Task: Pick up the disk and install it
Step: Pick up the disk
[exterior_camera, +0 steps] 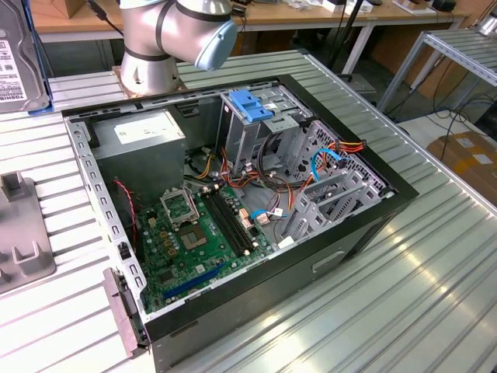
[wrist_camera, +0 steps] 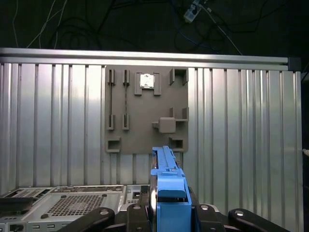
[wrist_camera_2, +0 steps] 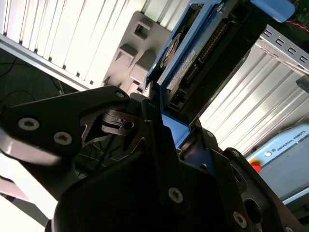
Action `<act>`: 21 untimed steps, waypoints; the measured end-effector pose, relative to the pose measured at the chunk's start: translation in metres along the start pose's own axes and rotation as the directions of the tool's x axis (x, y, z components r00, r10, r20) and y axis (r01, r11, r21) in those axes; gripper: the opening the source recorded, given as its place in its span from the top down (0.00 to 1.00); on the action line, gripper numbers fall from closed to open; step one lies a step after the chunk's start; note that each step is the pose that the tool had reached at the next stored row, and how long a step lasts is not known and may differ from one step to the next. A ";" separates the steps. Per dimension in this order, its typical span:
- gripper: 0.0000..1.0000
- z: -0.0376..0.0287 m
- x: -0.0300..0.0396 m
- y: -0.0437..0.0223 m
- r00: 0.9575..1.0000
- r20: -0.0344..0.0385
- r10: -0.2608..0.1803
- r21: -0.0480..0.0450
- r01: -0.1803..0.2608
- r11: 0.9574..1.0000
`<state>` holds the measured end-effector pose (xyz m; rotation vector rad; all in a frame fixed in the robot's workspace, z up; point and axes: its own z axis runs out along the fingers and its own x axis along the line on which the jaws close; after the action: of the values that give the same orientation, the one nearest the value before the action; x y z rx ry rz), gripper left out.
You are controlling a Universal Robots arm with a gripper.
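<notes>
Disk (wrist_camera: 166, 174), a flat grey metal drive framed by bright blue plastic rails, sits clamped between the fingers of the black claw (wrist_camera: 169, 212), lifted off the ribbed aluminium table (wrist_camera: 53, 121) near a grey moulded plastic fixture plate (wrist_camera: 145, 111). In the exterior view an open black steel computer case (exterior_camera: 342, 245) lies mid-table, its green motherboard (exterior_camera: 186, 249) exposed.

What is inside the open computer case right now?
Green motherboard, power supply, metal drive cage topped by a blue bracket, and loose cables. The disk is outside, clamped in the gripper. Whatever lies beneath the cage and cables is covered.
</notes>
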<state>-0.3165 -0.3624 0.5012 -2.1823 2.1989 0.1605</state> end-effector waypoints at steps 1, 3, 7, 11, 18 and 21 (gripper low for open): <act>0.63 0.0000 0.0001 -0.0006 1.000 0.000 0.000 0.000 0.000 1.000; 0.63 -0.0001 0.0004 -0.0017 1.000 0.000 0.000 0.000 0.000 1.000; 0.63 -0.0003 0.0010 -0.0047 1.000 0.000 0.000 0.000 0.000 1.000; 0.63 -0.0004 0.0015 -0.0075 1.000 0.000 0.000 0.000 0.000 1.000; 0.63 -0.0008 0.0025 -0.0134 1.000 0.000 0.000 0.000 0.000 1.000; 0.63 -0.0009 0.0030 -0.0158 1.000 0.000 0.000 0.000 0.000 1.000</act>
<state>-0.3007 -0.3656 0.5011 -2.1822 2.1989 0.1604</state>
